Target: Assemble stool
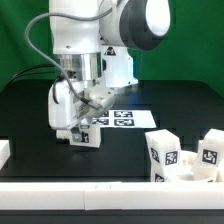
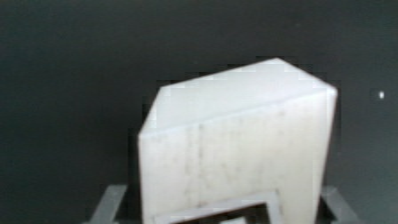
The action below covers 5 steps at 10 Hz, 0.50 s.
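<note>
Stool leg (image 1: 90, 138) (image 2: 231, 130), white and blocky, clamped in the tool (image 1: 85, 131). Grey fingers (image 2: 112, 203) sit against its sides, and a tag (image 1: 86, 139) shows on its face. The leg hangs low over the black tabletop (image 1: 40, 115); contact unclear. Marker board (image 1: 122, 118) lies flat just beside the tool, toward the exterior view's right. Two more tagged legs (image 1: 162, 150) (image 1: 210, 150) stand well apart from the tool, farther toward that side.
</note>
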Available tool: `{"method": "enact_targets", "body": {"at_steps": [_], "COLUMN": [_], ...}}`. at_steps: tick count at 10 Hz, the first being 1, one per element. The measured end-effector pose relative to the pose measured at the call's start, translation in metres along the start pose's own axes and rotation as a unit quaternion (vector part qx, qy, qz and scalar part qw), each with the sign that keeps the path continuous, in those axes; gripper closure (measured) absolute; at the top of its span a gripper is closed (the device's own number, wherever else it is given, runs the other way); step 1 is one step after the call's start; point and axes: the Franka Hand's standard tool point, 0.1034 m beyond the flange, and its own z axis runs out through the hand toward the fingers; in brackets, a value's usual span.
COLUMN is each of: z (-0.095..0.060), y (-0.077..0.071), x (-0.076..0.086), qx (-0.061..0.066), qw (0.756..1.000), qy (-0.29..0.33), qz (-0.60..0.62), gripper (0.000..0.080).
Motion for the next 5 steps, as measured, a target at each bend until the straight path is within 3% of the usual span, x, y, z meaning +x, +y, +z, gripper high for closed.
{"method": "enact_targets", "body": {"at_steps": [2, 3, 4, 5], "z": [0.0001, 0.0, 0.0002, 0.0015], "y": [0.0, 0.0003, 0.0007, 0.0013], "x": [-0.0001, 0.0021, 0.0015, -0.003], "qx": [0.0, -0.002, 0.0, 0.019], "qw": [0.998, 0.987, 0.967, 0.923], "qy": [0.0, -0.001, 0.001, 0.011], "qz": [0.068, 0.159, 0.255, 0.383], "gripper": [0.0488, 0.0488, 0.0488, 0.0488]}}
